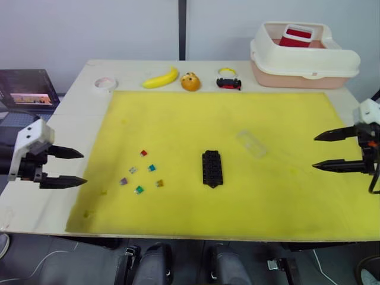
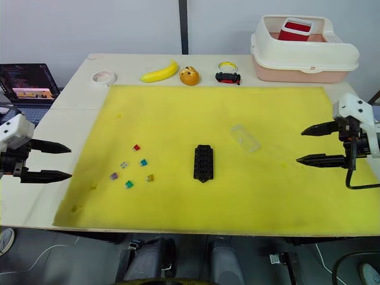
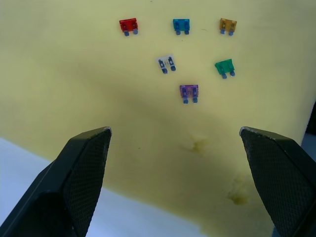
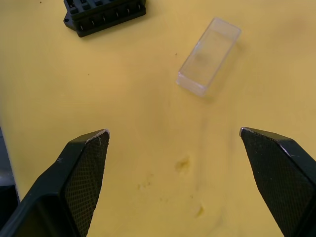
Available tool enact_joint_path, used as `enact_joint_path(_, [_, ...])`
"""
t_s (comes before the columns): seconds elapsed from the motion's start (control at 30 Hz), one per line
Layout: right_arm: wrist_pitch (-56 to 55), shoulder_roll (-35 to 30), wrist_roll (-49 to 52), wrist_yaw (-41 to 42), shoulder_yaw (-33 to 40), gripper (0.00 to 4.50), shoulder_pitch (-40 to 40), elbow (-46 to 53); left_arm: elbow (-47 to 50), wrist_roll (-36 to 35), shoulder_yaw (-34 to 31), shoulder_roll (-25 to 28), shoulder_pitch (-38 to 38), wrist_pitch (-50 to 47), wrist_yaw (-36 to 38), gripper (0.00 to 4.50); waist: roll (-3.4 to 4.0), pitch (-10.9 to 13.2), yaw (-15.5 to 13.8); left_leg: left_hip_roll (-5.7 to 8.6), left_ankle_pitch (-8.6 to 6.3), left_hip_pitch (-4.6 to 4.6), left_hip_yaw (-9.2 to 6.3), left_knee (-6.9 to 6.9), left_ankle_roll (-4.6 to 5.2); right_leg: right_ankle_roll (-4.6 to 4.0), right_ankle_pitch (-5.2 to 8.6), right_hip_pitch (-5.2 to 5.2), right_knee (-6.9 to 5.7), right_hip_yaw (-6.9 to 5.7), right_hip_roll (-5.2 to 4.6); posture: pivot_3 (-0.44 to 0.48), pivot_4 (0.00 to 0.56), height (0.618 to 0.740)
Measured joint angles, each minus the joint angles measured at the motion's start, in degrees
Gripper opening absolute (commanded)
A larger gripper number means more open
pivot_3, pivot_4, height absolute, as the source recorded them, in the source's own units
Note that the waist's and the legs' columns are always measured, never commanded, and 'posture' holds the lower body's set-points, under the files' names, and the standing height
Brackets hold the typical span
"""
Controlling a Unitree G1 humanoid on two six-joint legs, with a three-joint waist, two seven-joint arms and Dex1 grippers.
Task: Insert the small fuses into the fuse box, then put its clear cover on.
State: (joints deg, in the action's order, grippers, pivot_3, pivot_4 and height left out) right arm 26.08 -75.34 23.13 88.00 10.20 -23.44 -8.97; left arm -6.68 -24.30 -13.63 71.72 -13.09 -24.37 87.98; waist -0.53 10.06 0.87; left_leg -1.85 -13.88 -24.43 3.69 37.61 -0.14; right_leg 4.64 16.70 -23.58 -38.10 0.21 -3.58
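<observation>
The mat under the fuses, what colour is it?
Yellow mat; clearest in the left eye view.

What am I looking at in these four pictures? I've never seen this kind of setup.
A two-armed robot faces a table with a yellow mat. Two pictures come from cameras in its head; the other two look along each arm's black fingers. The left gripper and right gripper are both open and hold nothing. On the mat lie six small fuses in different colours, a black fuse box and a clear cover, all apart from one another. At the table's far edge sit a banana, a tape roll, a toy car and a cream bin.
</observation>
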Motion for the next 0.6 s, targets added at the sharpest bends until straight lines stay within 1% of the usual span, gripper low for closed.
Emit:
enact_joint_path(0.4, [1.75,0.54,0.81,-1.22,-0.44,4.50,-0.61,1.62,0.04,0.40,1.04,0.00,-0.46,0.26,-0.14,4.38,0.00,0.00,-0.01,0.00,0.00,0.00,0.01,0.01,0.00,0.03,-0.02,0.00,0.00,0.01,0.01,0.000,0.150,0.740])
enact_joint_path(0.6, [4.10,2.08,2.65,-1.90,-0.44,4.50,-1.87,2.74,1.50,0.24,1.06,0.00,-0.18,-0.58,-0.68,4.38,0.00,0.00,-0.03,0.00,0.00,0.00,0.01,0.00,0.00,0.12,-0.07,0.00,-0.01,0.01,0.01,0.000,0.150,0.740])
